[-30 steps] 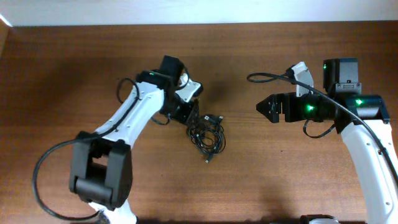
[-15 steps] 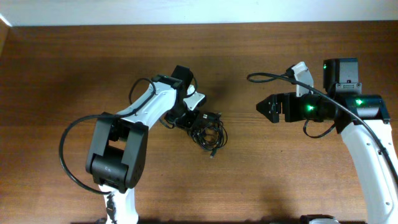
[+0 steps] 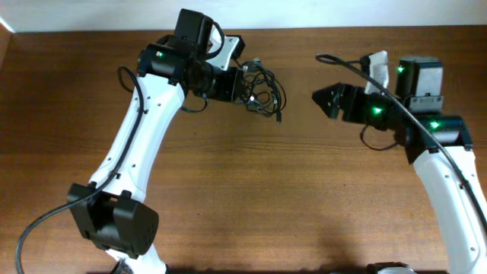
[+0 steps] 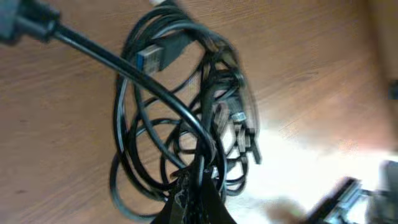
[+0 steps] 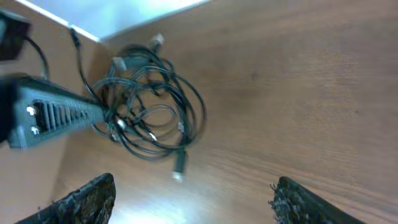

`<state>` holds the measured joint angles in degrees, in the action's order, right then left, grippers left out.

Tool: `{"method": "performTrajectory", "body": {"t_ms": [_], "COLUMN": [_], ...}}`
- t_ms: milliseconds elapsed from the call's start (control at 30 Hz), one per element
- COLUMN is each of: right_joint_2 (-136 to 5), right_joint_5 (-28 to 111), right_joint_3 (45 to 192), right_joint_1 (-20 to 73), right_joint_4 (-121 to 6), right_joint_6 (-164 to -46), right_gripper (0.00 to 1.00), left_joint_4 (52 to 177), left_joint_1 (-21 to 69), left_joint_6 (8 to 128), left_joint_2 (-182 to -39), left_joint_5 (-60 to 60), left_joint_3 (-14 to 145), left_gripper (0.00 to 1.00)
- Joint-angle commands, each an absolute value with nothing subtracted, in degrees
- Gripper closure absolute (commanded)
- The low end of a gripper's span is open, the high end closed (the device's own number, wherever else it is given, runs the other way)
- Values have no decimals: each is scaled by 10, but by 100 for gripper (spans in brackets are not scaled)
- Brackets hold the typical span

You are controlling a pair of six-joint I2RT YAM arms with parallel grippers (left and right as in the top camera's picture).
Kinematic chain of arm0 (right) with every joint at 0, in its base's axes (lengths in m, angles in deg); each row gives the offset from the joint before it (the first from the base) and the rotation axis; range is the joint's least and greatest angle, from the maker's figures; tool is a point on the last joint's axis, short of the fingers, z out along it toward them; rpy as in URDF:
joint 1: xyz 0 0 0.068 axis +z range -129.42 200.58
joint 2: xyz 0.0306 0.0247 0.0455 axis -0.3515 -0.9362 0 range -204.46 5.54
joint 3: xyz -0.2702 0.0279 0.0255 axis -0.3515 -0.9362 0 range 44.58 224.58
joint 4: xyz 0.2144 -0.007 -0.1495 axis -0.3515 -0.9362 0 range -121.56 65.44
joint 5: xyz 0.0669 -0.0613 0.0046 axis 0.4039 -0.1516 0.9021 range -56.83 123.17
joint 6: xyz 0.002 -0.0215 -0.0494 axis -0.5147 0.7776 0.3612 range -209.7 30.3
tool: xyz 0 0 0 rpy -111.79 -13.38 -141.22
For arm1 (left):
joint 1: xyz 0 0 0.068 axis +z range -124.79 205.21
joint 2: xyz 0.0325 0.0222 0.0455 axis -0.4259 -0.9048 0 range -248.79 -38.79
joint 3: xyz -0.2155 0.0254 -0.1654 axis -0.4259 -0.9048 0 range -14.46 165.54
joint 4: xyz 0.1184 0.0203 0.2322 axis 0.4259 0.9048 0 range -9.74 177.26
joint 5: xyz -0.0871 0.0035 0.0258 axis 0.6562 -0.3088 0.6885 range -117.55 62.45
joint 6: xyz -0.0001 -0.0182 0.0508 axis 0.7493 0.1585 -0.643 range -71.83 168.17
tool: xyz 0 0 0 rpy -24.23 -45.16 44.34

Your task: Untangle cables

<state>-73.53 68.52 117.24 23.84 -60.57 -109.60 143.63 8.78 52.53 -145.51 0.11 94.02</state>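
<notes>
The cables (image 3: 262,87) are a tangled bunch of thin black cords hanging from my left gripper (image 3: 242,84), which is shut on them near the table's back edge. In the left wrist view the loops (image 4: 180,118) spread out beyond the closed jaws (image 4: 199,180), with a blue-tipped plug (image 4: 155,57) at the top. One plug (image 3: 278,118) dangles below the bunch. My right gripper (image 3: 318,99) stands open to the right of the bunch, pointing at it and apart from it. Its view shows the cables (image 5: 149,106) ahead, with nothing between its fingers (image 5: 193,186).
The brown wooden table (image 3: 228,190) stretches under both arms. Its back edge meets a white wall (image 3: 304,15) just behind the bunch. The loose plug end of one of the held cables crosses in front of the bunch in the left wrist view.
My left gripper closed on the bunch, lifted it off the middle of the table and carried it toward the back edge. The right gripper shifted slightly back and its jaws narrowed a little.
</notes>
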Motion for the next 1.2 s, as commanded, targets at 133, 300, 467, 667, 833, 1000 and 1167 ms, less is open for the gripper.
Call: {"method": "performTrajectory", "body": {"t_ms": [133, 300, 467, 667, 833, 1000, 1167], "right_joint_2": [-808, -860, -888, -913, -871, -815, -785], "right_joint_5": [548, 551, 549, 549, 540, 517, 443], "right_joint_3": [1182, 1182, 1182, 1182, 1184, 1184, 1225], "right_joint_1": [374, 394, 401, 399, 327, 277, 247], "right_joint_4": [-522, -504, -499, -496, -575, -658, -757], "right_joint_6": [-1207, -1206, -1206, -1200, -1165, -1130, -1076], "right_gripper": [23, 25, 32, 57, 96, 96, 96], "left_joint_4": [1475, 1486, 1478, 1452, 1450, 1450, 1457], "left_joint_1": [119, 119, 118, 119, 158, 171, 171], "left_joint_6": [533, 531, 531, 531, 531, 531, 531], "left_joint_2": [-1445, -1445, -1445, -1445, -1445, -1445, -1445], "left_joint_5": [134, 135, 167, 210, -18, -204, -352], "left_joint_3": [946, 946, 946, 947, 948, 948, 948], "left_gripper": [100, 100, 100, 100, 100, 100, 100]}}
